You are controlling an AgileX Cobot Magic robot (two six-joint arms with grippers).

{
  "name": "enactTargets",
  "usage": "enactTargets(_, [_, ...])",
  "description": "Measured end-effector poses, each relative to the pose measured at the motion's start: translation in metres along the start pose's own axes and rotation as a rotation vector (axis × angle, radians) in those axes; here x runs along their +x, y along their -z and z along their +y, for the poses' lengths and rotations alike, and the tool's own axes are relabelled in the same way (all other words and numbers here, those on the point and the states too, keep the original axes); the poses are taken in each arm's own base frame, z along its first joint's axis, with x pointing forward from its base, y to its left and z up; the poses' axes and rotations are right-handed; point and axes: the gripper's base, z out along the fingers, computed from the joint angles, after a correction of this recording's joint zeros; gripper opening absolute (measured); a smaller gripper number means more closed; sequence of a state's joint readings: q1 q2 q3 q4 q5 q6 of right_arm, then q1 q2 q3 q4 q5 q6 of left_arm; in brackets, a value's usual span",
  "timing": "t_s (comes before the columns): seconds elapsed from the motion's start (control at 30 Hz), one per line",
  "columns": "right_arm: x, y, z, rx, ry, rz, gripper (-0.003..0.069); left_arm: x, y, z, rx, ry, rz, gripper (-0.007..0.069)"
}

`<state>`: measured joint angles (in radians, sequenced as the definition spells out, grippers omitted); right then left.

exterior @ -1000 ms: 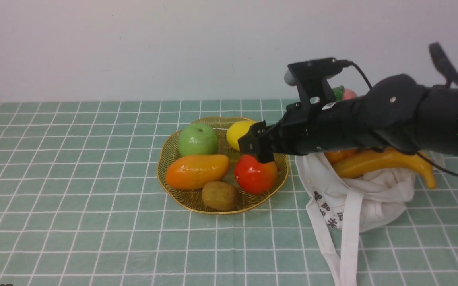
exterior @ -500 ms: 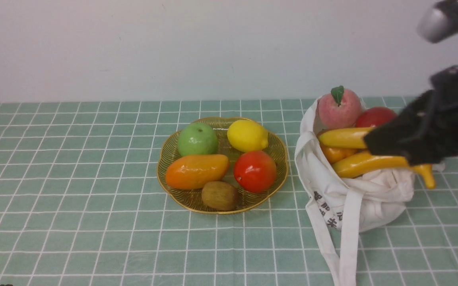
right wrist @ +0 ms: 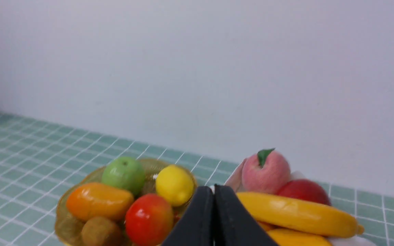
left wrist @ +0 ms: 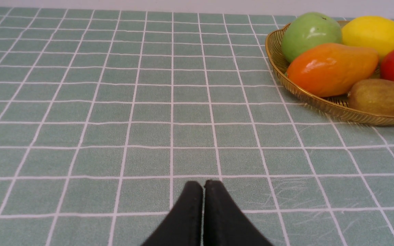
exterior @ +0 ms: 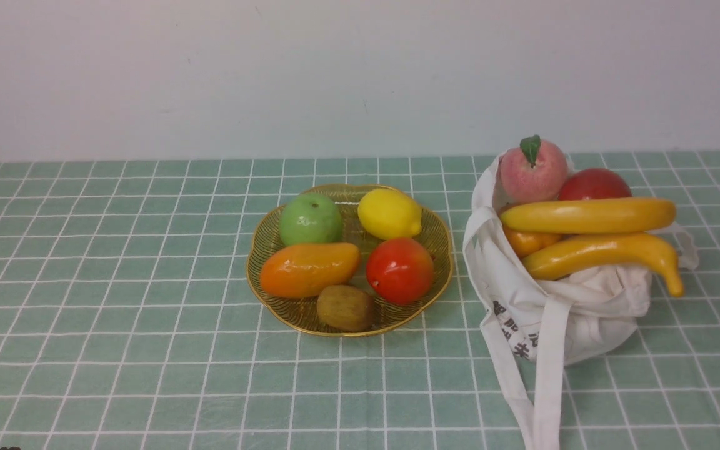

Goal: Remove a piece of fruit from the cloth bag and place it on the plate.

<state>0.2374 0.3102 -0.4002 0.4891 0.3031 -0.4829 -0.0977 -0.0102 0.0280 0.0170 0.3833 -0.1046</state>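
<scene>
Nearest, the left jaws are pressed together and pinch nothing, low over the bare green-checked desk (exterior: 116, 281). The right jaws are likewise closed and empty, up high, facing the fruit. Neither arm shows in the front view. The cloth bag (exterior: 585, 319) slumps at 3 o'clock of the plate (exterior: 275, 306), its strap (exterior: 547, 387) trailing towards the camera. On the plate, the kiwi (exterior: 345, 307) sits at 6 o'clock and the piece of fruit (exterior: 400, 270) at 4 o'clock, so delivery looks complete. The mango (exterior: 309, 269) lies at 8, the green apple (exterior: 310, 219) at 11 and the lemon (exterior: 389, 214) at 1. The round fruit near the shallow rim could roll off if the desk is bumped, and the two bananas (exterior: 597, 253) overhanging the bag's mouth could slide out. The bag's depths are hidden, its print is folded and unreadable, and an orange fruit (exterior: 525, 242) barely peeks out.
</scene>
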Motion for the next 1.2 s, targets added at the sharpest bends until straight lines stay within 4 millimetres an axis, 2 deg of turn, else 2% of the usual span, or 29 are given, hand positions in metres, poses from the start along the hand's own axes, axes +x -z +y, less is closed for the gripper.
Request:
enactTargets(0.17, [0.014,0.001,-0.004,0.047,-0.022,-0.052,-0.0014,0.0,0.0,0.0,0.0,0.0,0.0,-0.0008])
enactTargets(0.5, [0.037,-0.002,-0.002,0.026,-0.028,0.043,-0.0014,0.0,0.0,0.0,0.0,0.0,0.0,-0.0008])
enactTargets(0.9, [0.045,-0.002,0.002,-0.012,-0.032,0.118,-0.0014,0.0,0.0,0.0,0.0,0.0,0.0,-0.0008])
enactTargets(1.07, [0.068,0.002,0.0,0.018,-0.008,0.129,-0.0014,0.0,0.0,0.0,0.0,0.0,0.0,-0.0008])
enactTargets(1.2, [0.094,0.01,-0.005,0.098,-0.033,0.129,-0.0014,0.0,0.0,0.0,0.0,0.0,0.0,-0.0008])
